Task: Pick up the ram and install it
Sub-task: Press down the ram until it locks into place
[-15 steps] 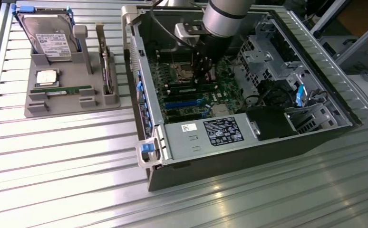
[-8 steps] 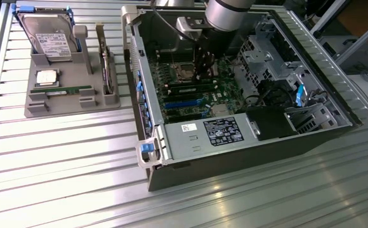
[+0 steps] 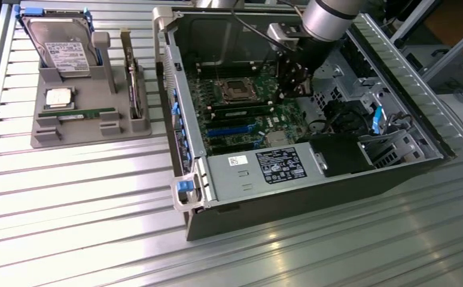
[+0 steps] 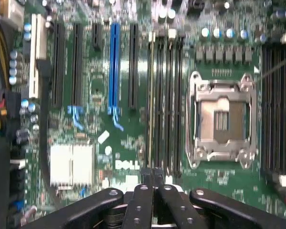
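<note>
— So, starting off the computer case (image 3: 295,203), on the exterior view's left: what's there?

— A grey tray (image 3: 80,139), well apart from the case. It carries a hard drive (image 3: 60,42), a square silver processor chip (image 3: 59,96), and just below that a ram (image 3: 78,112) stick lying flat. A taller card (image 3: 136,89) stands on the side of the tray nearer the case.

— And inside the case?

— The motherboard (image 3: 240,128), with the gripper (image 3: 294,89) hanging over it, well away from that ram.

— Fingers?

— Pressed together, nothing visible between them. In the wrist view the gripper (image 4: 152,174) sits just over the end of the long memory slots (image 4: 164,95), between the blue slot (image 4: 114,67) and the empty processor socket (image 4: 222,119).

— Is a stick seated there?

— One slot nearest the fingertips looks lighter; I cannot tell.
</note>
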`<state>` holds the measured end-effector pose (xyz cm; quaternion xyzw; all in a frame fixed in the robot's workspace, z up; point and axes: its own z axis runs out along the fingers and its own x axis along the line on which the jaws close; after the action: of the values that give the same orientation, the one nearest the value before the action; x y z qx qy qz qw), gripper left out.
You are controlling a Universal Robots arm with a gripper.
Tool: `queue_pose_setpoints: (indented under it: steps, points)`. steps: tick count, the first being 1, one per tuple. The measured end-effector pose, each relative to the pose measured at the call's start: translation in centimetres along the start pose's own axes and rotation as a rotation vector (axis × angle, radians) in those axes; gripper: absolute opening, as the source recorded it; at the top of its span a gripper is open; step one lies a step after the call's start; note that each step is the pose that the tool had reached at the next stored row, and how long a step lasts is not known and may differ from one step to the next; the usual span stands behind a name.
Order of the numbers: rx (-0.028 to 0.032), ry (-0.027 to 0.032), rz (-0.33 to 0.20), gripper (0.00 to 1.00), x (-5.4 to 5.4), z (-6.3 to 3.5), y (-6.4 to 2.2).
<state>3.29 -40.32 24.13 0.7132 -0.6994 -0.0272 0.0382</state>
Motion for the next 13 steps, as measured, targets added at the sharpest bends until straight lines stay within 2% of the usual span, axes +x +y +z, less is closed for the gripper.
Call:
queue_pose_setpoints:
  steps: [3,5,6,8,11,13]
  points:
    - [0.0002,-0.0107,-0.001,0.11,0.0,-0.61,-1.81]
    - [0.0005,-0.0248,-0.002,0.11,0.1,-1.11,-2.82]
    - [0.0006,-0.0284,-0.003,0.11,0.1,-1.4,-3.15]
    - [0.0006,-0.0298,-0.003,0.11,0.1,-2.97,-3.27]
    - [0.0006,-0.0298,-0.003,0.11,0.1,-4.71,-3.13]
    - [0.0006,-0.0298,-0.003,0.11,0.2,-6.7,-2.95]
